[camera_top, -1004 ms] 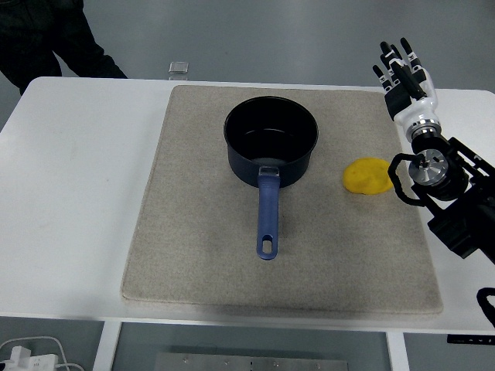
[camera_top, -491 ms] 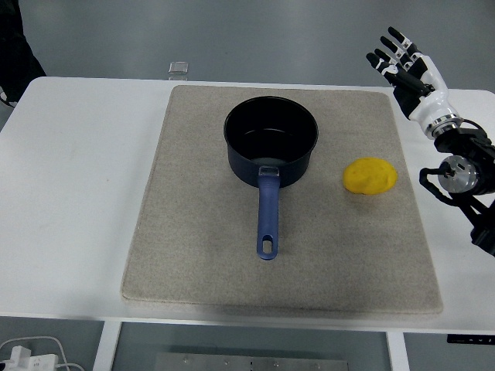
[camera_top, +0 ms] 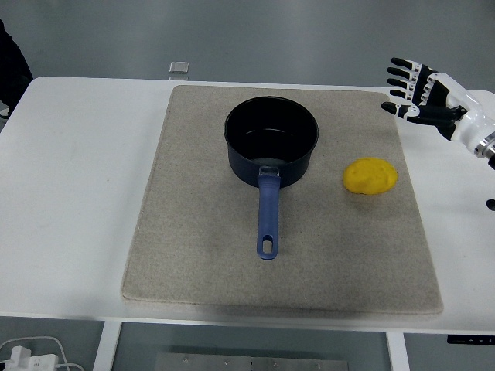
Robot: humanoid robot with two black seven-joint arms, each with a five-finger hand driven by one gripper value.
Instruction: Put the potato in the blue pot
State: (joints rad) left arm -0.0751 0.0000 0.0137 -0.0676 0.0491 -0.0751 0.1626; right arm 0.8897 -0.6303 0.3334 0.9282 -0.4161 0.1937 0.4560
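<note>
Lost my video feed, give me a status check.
Right hand open, empty, over table's far right edge. Left arm out of view. Potato on mat, right of blue pot. Path clear.

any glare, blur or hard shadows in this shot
Head view: light is soft and even; the dark blue pot with its long blue handle shows only a faint sheen inside, no harsh glare. The yellow potato casts a weak shadow on the beige mat. The right hand, fingers spread, looks sharp, with no visible motion blur.
</note>
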